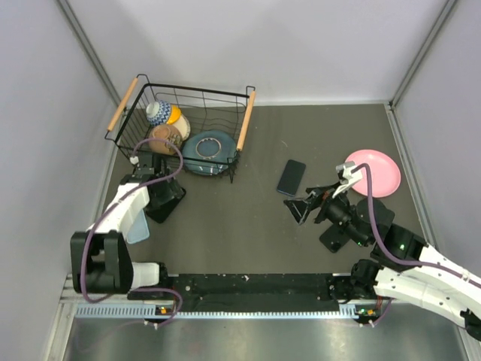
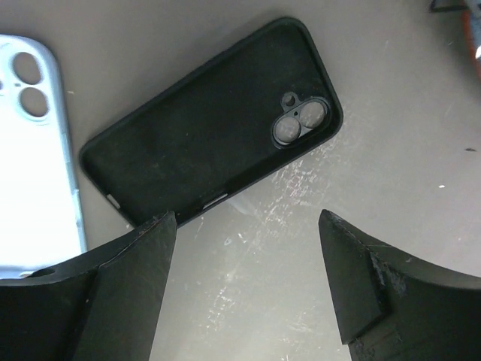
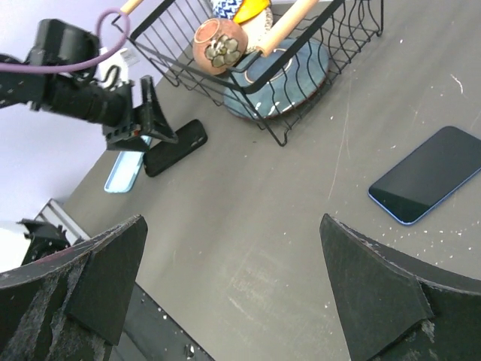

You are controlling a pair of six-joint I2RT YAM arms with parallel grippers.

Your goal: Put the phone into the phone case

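The phone (image 3: 428, 185) lies ungrasped; both jaws gape empty. The right gripper (image 3: 233, 289), nearby, must straddle it; the left gripper (image 2: 248, 278) hovers well apart.

A dark phone (image 1: 291, 177) lies on the grey surface (image 1: 248, 241) between a wire basket (image 1: 197, 92) and a pink plate (image 1: 383, 167), the right pincer (image 1: 304, 208) held high above the table.
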